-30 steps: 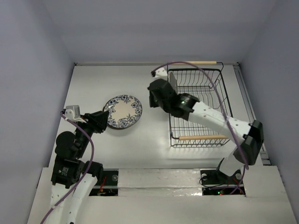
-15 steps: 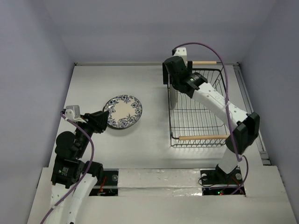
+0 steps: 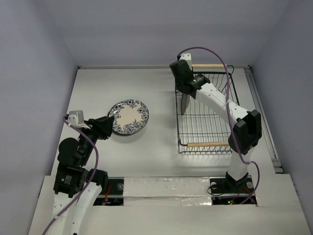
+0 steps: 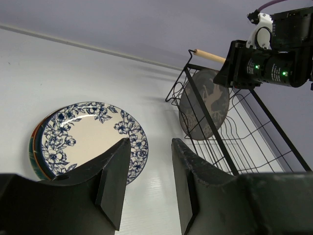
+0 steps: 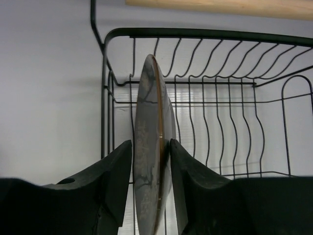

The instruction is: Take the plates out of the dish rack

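Note:
The dark brown plate (image 5: 149,112) with a cream animal figure stands on edge at the far left of the black wire dish rack (image 5: 205,33); it also shows in the left wrist view (image 4: 205,110) and from above (image 3: 184,104). My right gripper (image 5: 150,161) is open, its jaws straddling the plate's top edge, the right finger (image 5: 183,171) touching it. The white plate with a blue-patterned rim (image 3: 128,117) tops a stack on the table; teal and red rims (image 4: 33,147) show beneath it. My left gripper (image 4: 150,166) is open and empty beside the stack.
The rack (image 3: 230,98) sits at the right of the table, with wooden handles at its far (image 3: 212,65) and near (image 3: 208,144) ends. A raised ledge (image 3: 166,186) runs along the near edge.
My right arm swung from left of the rack to its far-left corner, then came down over the brown plate. The left arm and the plate stack have not moved.

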### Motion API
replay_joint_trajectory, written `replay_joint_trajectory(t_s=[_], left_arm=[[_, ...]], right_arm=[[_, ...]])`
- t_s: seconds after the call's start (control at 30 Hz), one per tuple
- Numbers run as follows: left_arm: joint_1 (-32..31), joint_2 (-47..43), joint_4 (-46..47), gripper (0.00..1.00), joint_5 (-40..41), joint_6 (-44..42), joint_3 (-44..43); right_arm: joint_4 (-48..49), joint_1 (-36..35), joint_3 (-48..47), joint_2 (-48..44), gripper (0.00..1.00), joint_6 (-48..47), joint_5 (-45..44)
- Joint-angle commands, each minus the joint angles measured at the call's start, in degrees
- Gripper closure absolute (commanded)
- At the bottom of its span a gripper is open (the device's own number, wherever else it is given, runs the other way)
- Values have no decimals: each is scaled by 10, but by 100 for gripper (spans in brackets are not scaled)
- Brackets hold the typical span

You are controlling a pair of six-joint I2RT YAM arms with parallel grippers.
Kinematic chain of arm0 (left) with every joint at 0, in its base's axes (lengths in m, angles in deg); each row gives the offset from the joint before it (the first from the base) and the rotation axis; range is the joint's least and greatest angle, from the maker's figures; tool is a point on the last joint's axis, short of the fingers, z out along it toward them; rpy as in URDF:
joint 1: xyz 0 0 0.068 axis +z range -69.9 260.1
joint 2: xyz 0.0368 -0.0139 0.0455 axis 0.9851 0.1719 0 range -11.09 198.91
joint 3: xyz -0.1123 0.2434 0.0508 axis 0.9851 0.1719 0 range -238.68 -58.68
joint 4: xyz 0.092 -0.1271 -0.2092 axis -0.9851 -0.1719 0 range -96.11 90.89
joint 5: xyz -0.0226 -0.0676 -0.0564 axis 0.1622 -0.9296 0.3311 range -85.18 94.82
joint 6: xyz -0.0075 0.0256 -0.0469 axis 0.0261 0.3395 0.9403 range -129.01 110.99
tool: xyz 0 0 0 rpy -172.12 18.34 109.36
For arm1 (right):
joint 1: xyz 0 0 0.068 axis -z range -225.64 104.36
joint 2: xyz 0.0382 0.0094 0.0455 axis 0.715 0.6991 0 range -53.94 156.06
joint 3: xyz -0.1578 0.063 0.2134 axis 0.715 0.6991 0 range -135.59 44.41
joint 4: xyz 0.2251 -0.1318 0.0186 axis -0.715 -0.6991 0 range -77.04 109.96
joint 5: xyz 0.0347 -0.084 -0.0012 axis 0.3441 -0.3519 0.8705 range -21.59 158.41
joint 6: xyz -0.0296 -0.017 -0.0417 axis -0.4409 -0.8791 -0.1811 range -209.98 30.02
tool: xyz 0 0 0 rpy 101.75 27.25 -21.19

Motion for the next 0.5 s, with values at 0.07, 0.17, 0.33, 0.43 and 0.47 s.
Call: replay_joint_trajectory(t_s=[0.07,0.17,0.33,0.43,0.47], left_arm=[[2,-1,29,64,-4,2,2],[2,-3,27,64,-2,2,2],[2,-3,26,64,-2,2,2],[2,-3,27,64,-1,3,2],[2,-3,26,64,-2,3,2]], right_arm=[[-4,8,2,14,50,-4,-13],[-7,8,-9,28,41,-7,-11],[-14,8,-18,45,42,-12,-11],[-9,14,-11,40,48,-14,-10],[-5,14,-6,38,51,-15,-11]])
